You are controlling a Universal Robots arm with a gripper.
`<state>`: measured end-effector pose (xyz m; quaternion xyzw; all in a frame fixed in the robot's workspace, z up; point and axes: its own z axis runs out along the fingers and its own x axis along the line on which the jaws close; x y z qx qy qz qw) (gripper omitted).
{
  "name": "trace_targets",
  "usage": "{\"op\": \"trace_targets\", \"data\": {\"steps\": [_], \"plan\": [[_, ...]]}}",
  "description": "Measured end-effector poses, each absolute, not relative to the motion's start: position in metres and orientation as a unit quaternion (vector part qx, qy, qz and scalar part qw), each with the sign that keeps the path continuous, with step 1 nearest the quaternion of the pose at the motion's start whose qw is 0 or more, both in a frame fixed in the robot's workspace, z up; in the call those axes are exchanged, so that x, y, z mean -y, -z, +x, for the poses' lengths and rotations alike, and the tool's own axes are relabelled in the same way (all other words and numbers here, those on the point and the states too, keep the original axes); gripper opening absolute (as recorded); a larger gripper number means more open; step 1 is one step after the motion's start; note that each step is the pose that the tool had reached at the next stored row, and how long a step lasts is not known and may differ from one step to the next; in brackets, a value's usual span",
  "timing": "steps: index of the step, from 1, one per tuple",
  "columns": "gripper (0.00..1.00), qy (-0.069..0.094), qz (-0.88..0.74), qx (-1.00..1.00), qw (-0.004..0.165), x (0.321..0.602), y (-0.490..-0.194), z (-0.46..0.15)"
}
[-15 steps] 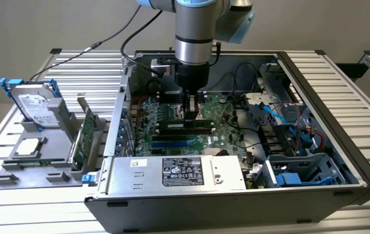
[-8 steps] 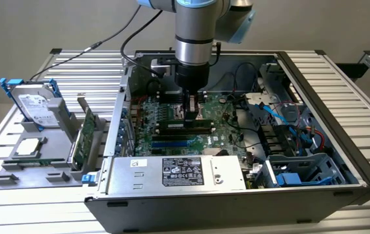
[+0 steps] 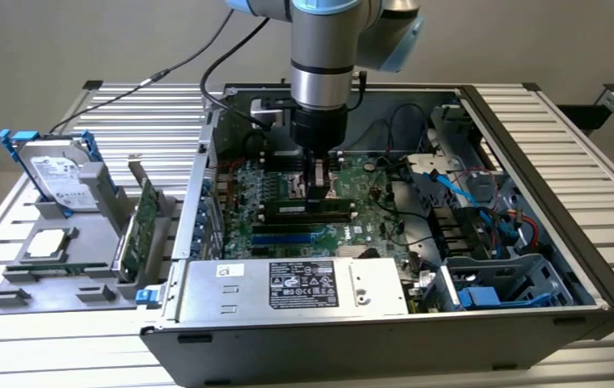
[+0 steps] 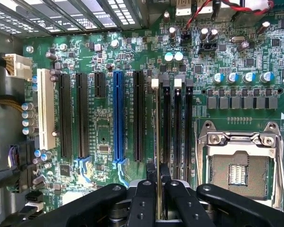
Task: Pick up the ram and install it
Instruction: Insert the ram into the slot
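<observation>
**Fingers (image 4: 144,203) clamped on the ram (image 4: 157,132) over the memory slots (image 4: 177,127)**

Held edge-on in the gripper (image 4: 157,182), the ram lines up along the black slots on the motherboard (image 4: 104,137), near the processor socket (image 4: 236,163). The arm (image 3: 323,65) reaches down into the far half of the open computer case (image 3: 339,356).

This looks like a robot lab. A robot arm (image 3: 323,56) hangs over an open computer case (image 3: 339,356) on a metal table (image 3: 58,360), with computer parts (image 3: 58,174) beside it.
</observation>
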<state>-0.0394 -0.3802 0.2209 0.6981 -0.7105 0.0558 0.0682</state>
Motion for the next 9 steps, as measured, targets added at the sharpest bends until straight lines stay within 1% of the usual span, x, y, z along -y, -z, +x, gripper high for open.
{"op": "trace_targets", "data": {"steps": [9], "plan": [[0.14, -0.056, 0.694, 0.714, 0.068, 0.3802, -0.2203, -0.0397]]}}
